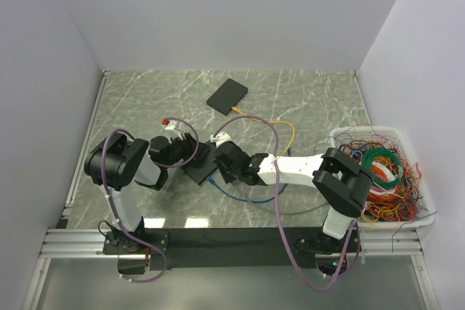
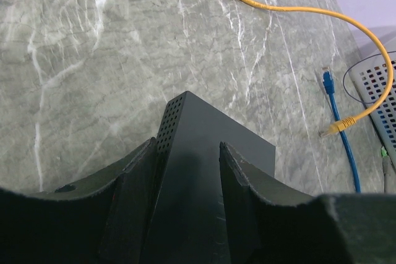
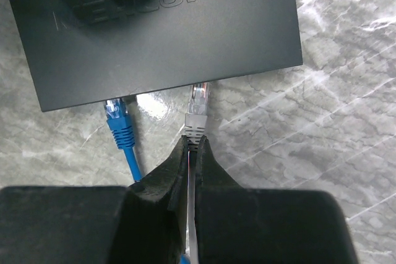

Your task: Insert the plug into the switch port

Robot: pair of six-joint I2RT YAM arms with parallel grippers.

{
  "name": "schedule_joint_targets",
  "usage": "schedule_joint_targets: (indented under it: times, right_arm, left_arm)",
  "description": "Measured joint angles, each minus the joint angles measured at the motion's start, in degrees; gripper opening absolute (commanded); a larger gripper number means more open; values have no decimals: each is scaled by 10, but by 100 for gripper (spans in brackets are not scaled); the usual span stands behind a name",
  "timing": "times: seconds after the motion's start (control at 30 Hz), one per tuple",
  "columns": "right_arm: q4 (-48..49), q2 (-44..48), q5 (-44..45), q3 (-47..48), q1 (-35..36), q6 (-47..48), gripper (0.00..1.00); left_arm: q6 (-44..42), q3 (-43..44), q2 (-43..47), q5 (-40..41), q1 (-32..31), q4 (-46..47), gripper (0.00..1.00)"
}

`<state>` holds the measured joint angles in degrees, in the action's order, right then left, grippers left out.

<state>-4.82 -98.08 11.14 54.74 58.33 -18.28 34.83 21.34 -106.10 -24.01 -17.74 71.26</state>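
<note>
Our right tool (image 3: 193, 148) is pinched tight on the plug (image 3: 198, 98), gripping it by the grey boot at its back end. The fingers are together and only the boot and the clear tip stick out past them. The plug sits straight ahead of the tool, with its tip touching the near edge of the switch (image 3: 161, 35), the black box with MERCURY printed across the top. From the wrist view we can't tell if the tip is actually inside a port or just butting against the edge. Just left of our plug, a blue plug (image 3: 117, 115) has its tip at that same edge.

Our left tool (image 2: 189, 146) is part open over the switch at the opposite end.

Ahead and to the right of the left tool, a yellow cable (image 2: 297, 9) loops over the bench (image 2: 93, 78), its end lying loose near a white basket (image 2: 378, 86). In the top view that basket holds tangled wires (image 1: 381, 172), and a second black box (image 1: 227, 96) lies beyond both tools.
</note>
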Motion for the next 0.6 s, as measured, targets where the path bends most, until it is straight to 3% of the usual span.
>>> schedule_joint_targets:
  times: [0.6]
  right_arm:
    - [24, -34, 5, 0, 0, 9, 0]
  left_arm:
    - [-19, 36, -21, -36, 6, -21, 50]
